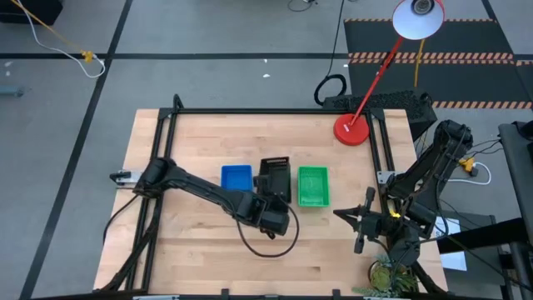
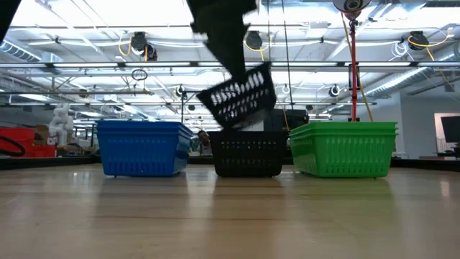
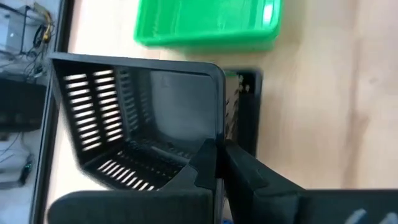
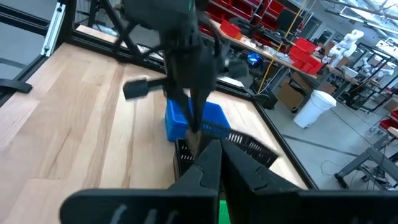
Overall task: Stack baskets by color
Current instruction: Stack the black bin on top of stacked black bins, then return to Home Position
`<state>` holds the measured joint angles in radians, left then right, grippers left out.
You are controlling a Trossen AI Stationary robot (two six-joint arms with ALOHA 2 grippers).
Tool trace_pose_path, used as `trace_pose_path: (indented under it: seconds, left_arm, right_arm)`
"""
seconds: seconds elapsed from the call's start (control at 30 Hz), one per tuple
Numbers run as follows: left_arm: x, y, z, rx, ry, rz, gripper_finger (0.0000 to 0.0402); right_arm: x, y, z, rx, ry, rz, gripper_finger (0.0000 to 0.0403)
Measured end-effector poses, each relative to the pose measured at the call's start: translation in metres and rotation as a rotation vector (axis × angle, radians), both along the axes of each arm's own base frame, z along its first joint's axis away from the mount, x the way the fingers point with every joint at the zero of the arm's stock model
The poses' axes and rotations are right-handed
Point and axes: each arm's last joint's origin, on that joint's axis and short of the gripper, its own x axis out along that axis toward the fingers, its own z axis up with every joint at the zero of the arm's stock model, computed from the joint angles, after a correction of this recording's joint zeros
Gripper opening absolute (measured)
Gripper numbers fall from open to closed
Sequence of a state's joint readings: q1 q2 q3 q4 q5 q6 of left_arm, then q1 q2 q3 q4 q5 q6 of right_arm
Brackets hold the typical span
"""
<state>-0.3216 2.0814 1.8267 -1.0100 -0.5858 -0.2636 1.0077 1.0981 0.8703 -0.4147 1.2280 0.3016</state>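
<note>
My left gripper (image 1: 275, 193) is shut on a black basket (image 2: 238, 95), which hangs tilted above a second black basket (image 2: 248, 153) standing on the table. A blue basket (image 1: 236, 177) stands to the left of the black one and a green basket (image 1: 313, 185) to its right, all in one row. My right gripper (image 1: 340, 212) waits shut at the table's right side, above the wood, with nothing in it. The right wrist view shows its shut fingers (image 4: 219, 155). My left gripper pinches one side wall of the black basket at its rim (image 3: 219, 134), with one finger (image 3: 202, 168) inside the basket and the other outside. The fingers slant down from the table's near-left side. The basket hangs tilted, lifted clear over the black basket (image 3: 247, 112) below.
A red round lamp base (image 1: 351, 130) stands at the table's far right corner, with its arm rising to a white lamp head. A black frame rail (image 1: 275, 112) runs along the far edge and the sides. Bare wood lies in front of the row of baskets.
</note>
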Motion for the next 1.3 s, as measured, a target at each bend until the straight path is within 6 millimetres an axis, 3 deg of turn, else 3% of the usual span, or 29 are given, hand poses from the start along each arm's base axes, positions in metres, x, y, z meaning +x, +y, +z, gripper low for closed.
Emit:
trace_pose_path:
  seconds: [0.13, 0.73, 1.1, 1.3]
  left_arm:
    - [0.004, 0.001, -0.012, 0.019, 0.024, 0.008, 0.0008]
    - [0.010, 0.010, -0.019, -0.101, 0.047, 0.009, 0.0037]
    - [0.013, 0.012, -0.021, -0.097, 0.005, 0.067, 0.0165]
    - [0.016, 0.012, -0.010, -0.116, -0.082, 0.075, 0.0202]
  right_arm:
    - [0.000, 0.000, 0.000, 0.001, 0.000, 0.001, 0.0000]
    - [0.000, 0.000, 0.000, 0.008, -0.003, 0.002, 0.0000]
    - [0.000, 0.000, 0.000, 0.007, -0.002, 0.002, 0.0000]
    - [0.000, 0.000, 0.000, 0.009, -0.003, 0.001, 0.0000]
